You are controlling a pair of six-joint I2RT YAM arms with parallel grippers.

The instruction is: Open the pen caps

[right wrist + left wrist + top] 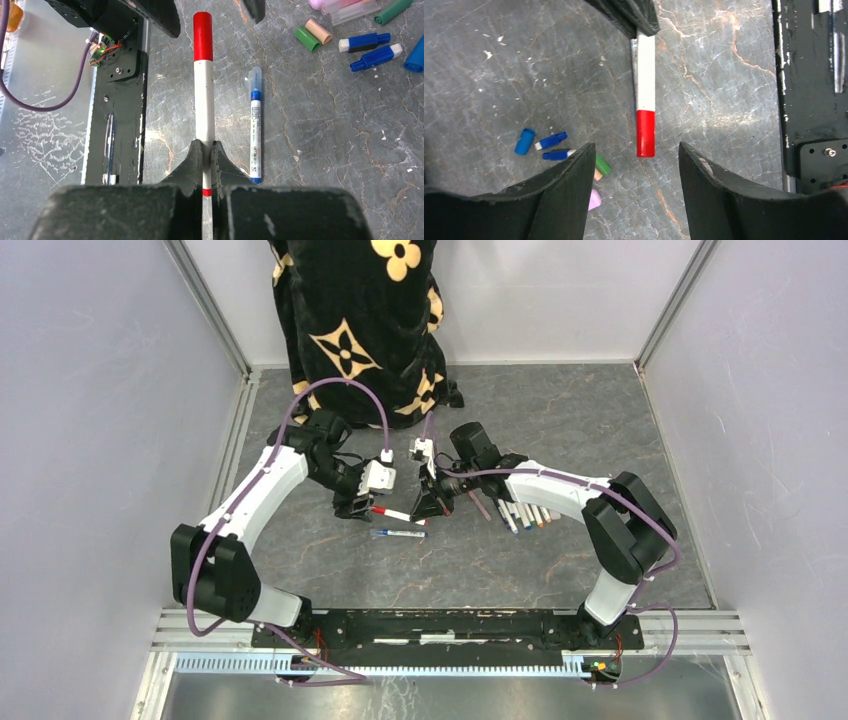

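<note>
My right gripper (205, 146) is shut on the white barrel of a red-capped pen (204, 100) and holds it level, its red cap (202, 36) pointing at my left gripper. In the left wrist view the red cap (645, 133) ends just inside the gap of my open left gripper (636, 150), touching neither finger. In the top view both grippers, left (355, 502) and right (432, 502), meet over mid-table with the pen (390, 513) between them. Loose caps lie nearby: blue (524, 141), green (602, 164), pink (594, 200).
A capped blue pen (255, 130) lies on the table beside the held pen, also in the top view (397, 534). Several more pens (522, 513) lie under the right forearm. A black patterned cloth (360, 320) stands at the back. The black base rail (809, 90) is nearby.
</note>
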